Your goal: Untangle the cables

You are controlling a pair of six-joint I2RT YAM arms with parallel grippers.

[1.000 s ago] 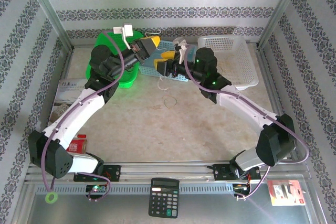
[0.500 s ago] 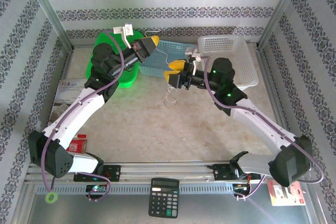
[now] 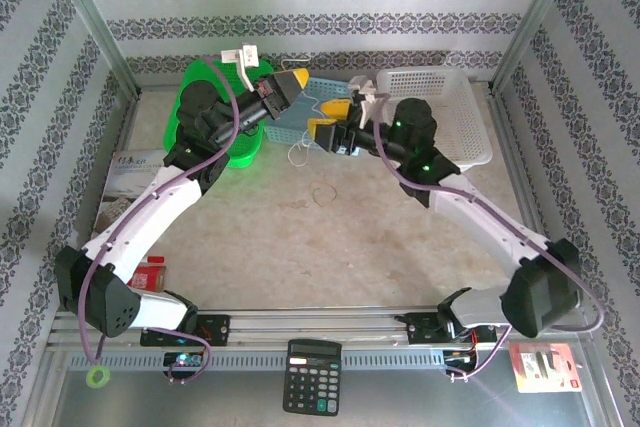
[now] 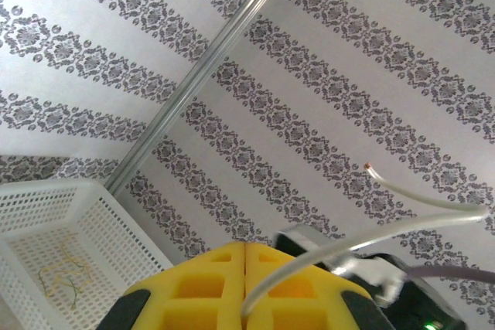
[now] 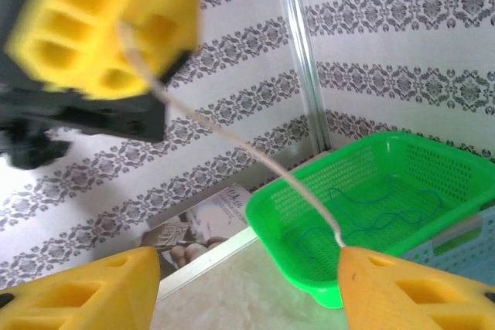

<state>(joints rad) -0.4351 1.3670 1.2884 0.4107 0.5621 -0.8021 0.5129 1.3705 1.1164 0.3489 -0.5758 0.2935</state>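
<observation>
My left gripper [image 3: 293, 80] hovers over the back of the table, shut on a whitish cable [image 4: 371, 239] that comes out from between its closed yellow jaws [image 4: 246, 256]. The cable [image 5: 232, 138] stretches across to the tip of my right gripper's one finger [image 5: 410, 291] and touches it. My right gripper [image 5: 247, 291] is open, its fingers wide apart with nothing between them; from above it [image 3: 325, 127] sits just right of the left one. A slack piece of the cable [image 3: 298, 151] dangles below. A small wire loop [image 3: 322, 194] lies on the table.
A green basket [image 5: 433, 160] holding a blue wire [image 5: 371, 206] stands at the back left. A blue basket [image 3: 283, 128] lies under the grippers. The white basket [image 4: 116, 229] at the back right holds a yellow-green wire [image 4: 62, 276]. A booklet [image 3: 125, 172] lies left, a calculator [image 3: 312, 377] at the front.
The right arm swung out to the right, then came back up and left, close to the left gripper. The left gripper stayed shut on the whitish cable.
</observation>
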